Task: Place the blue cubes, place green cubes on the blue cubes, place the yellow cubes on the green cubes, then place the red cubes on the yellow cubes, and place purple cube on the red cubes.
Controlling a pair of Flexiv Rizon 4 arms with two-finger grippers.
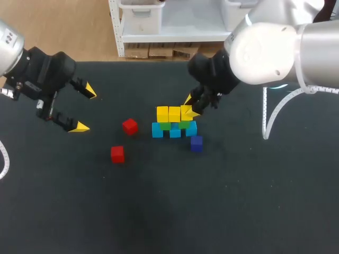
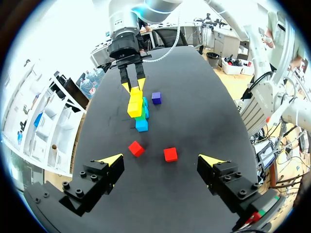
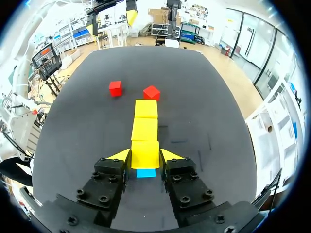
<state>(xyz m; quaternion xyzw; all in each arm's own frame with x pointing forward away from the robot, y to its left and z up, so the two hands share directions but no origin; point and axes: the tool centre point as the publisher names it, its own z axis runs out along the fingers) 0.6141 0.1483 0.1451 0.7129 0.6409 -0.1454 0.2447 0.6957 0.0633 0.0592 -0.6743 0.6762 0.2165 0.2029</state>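
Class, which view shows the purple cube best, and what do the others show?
The left wrist view: the purple cube sits in the open, clearly apart from the stack. The head view shows it too, but close against the end blue cube. The right wrist view does not show it.

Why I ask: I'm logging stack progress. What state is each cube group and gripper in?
Blue cubes: three in a row on the table.
Green cubes: two, resting on the blue row.
Yellow cubes: three in a row on top.
Red cubes: two, loose on the table, unstacked.
Purple cube: loose on the table beside the stack.
Left gripper: open, empty.
Right gripper: shut on the end yellow cube.
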